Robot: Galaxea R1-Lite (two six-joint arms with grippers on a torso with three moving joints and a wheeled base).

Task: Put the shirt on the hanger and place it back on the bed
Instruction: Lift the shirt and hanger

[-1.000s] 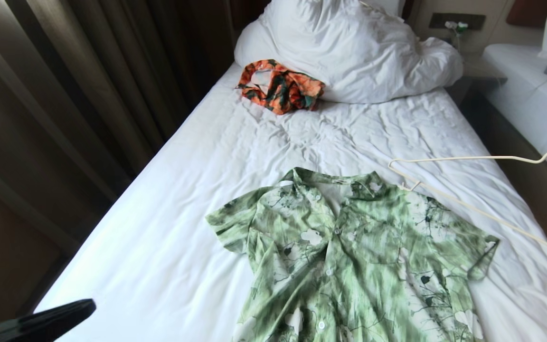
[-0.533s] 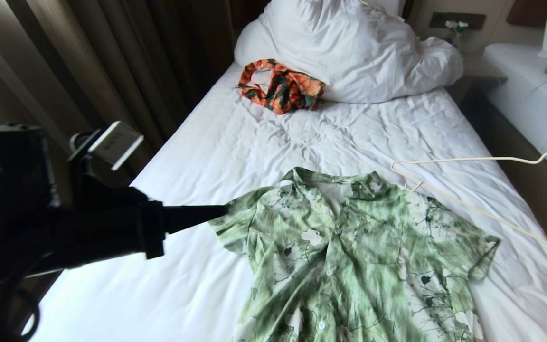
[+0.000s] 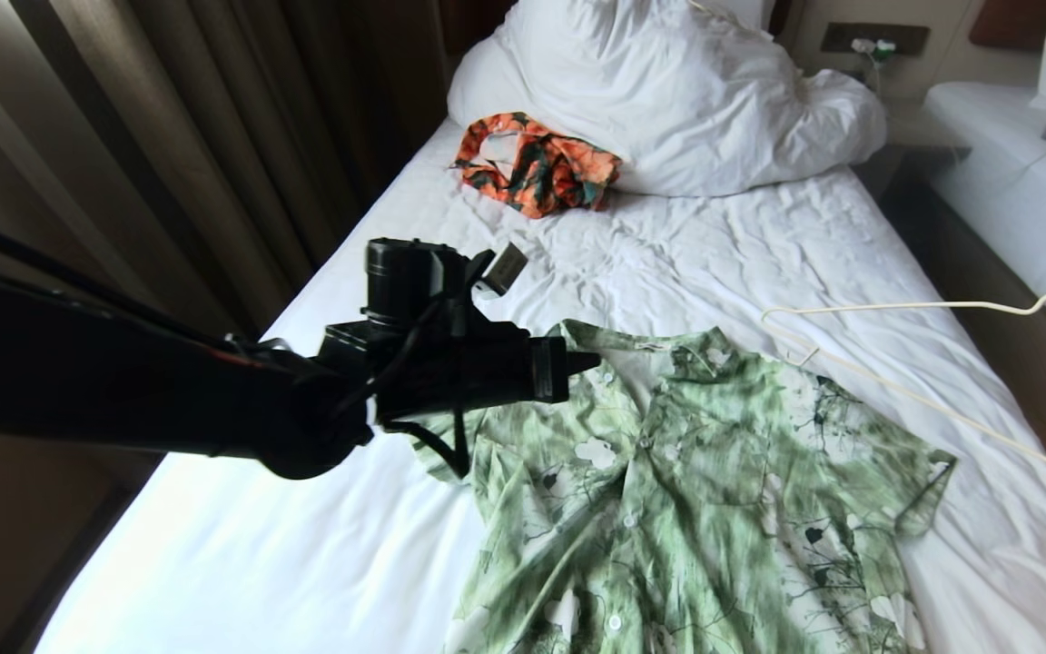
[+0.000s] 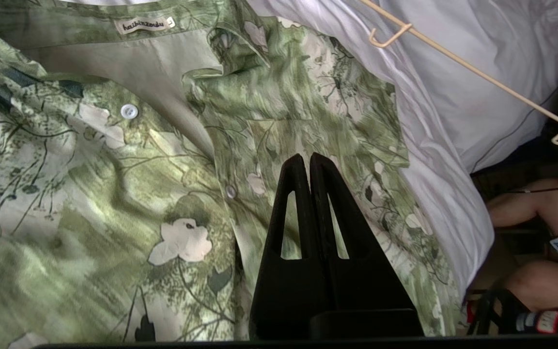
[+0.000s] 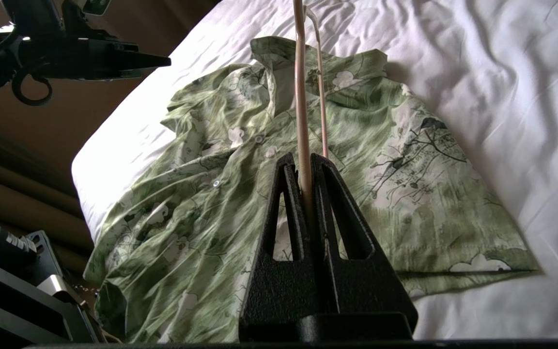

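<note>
Jaws clenched empty on left gripper (image 4: 310, 157), now swung in over shirt (image 3: 695, 490) collar; hanger (image 5: 302, 111) kept clamped by right gripper (image 5: 306, 160); threading not begun.

Heavy brown pleated curtains (image 3: 214, 136) hang left of the beds; a second narrow white bed (image 3: 1013, 182) stands right, across a dark gap.

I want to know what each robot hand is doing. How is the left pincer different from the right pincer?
The left pincer is shut on nothing, while the right pincer is shut on the hanger. The left pincer hovers above the shirt near its collar; the right pincer holds the hanger in the air off to the shirt's right side. Both are black, with pointed fingers pressed together.
</note>
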